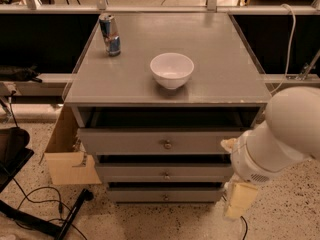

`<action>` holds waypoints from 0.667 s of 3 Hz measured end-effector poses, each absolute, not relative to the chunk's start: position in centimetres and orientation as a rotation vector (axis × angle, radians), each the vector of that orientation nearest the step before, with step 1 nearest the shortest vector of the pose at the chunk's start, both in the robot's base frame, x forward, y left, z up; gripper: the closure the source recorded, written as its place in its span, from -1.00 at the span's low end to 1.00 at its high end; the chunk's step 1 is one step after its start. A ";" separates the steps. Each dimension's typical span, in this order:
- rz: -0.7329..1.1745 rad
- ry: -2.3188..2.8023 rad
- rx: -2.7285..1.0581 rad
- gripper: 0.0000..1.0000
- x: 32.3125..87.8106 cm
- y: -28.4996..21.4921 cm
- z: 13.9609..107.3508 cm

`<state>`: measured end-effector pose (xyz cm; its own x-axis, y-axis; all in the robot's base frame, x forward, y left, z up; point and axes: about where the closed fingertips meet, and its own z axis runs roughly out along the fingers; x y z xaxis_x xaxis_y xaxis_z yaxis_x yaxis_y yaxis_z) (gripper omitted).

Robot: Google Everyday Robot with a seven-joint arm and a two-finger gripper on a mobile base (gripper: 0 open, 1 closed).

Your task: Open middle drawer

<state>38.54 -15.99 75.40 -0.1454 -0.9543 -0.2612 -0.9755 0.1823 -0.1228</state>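
The middle drawer (150, 174) is the low grey front with a small brass knob (166, 176), between a taller top drawer (125, 141) and a slim bottom drawer (145, 196) of the grey cabinet. Its front sits about in line with the others, and no tray inside shows. My gripper (239, 200), a cream-coloured piece hanging from the big white arm (280, 139), is at the cabinet's lower right corner. It is right of the middle drawer's knob and slightly below it, and it is not touching the knob. The arm covers the drawers' right ends.
On the cabinet top (220, 69) stand a white bowl (172, 70) and a drink can (110, 34). A cardboard box (67, 154) leans at the cabinet's left. Cables and a black stand (60, 219) lie on the speckled floor at lower left.
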 end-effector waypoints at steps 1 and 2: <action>0.159 2.201 -1.865 -1.00 37.5 -14.7 69.3; 0.189 2.224 -1.878 -1.00 37.1 -13.7 65.2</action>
